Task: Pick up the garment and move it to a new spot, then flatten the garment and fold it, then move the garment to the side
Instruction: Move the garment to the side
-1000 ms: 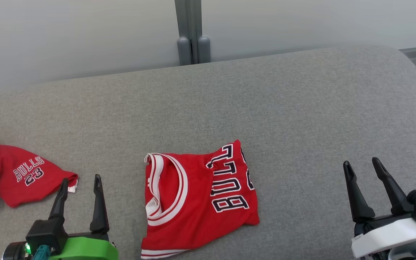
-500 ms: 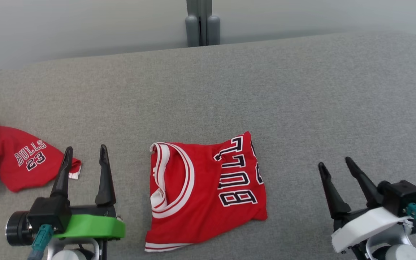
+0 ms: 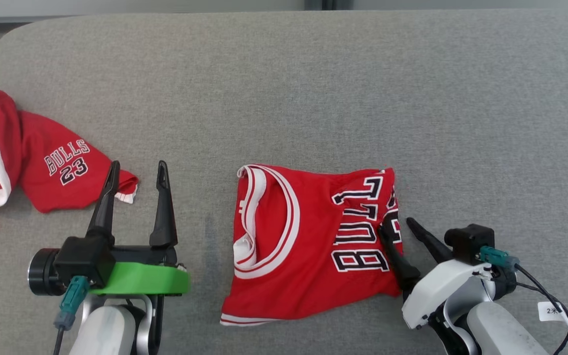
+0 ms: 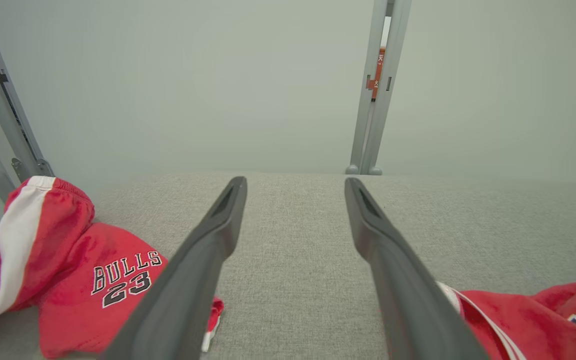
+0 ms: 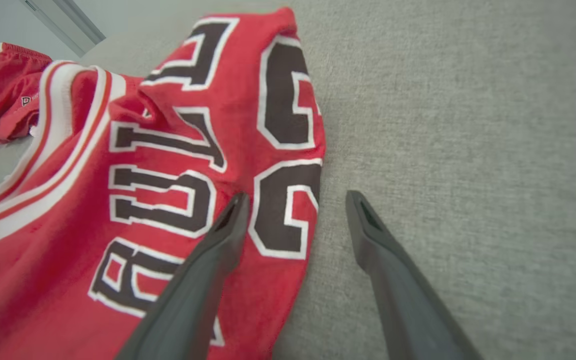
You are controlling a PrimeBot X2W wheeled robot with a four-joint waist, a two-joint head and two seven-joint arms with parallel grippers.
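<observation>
Here's the red jersey (image 3: 303,246), folded into a rough rectangle and lying flat on the grey padded surface (image 3: 412,98), about the middle of its width and toward the near side. The white-striped collar faces the left edge and the black lettering runs sideways along the jersey's right side. Over to the right end effector (image 3: 395,224): its fingers are apart and straddle the jersey's right border. In the right wrist view (image 5: 297,195) one finger (image 5: 208,260) sits above the big black numerals on the jersey (image 5: 143,150) while the other (image 5: 388,260) is above bare grey cloth (whether either tip actually presses down, I cannot tell). No fabric is pinched between them. Now the left end effector (image 3: 137,163): fingers wide apart too, gripping nothing, pointing toward the far edge over the bare strip between the jersey and a pair of red shorts (image 3: 52,167). The shorts are rumpled at the left edge, with a white side stripe and "BULLS 23" printed on one leg, and their hem lies just beside the outer left finger. From the left wrist (image 4: 294,181) the shorts (image 4: 83,280) show at lower left and a corner of the jersey (image 4: 533,320) at lower right. A pale wall (image 4: 218,75) and a grey post (image 4: 375,90) stand beyond the far edge.
</observation>
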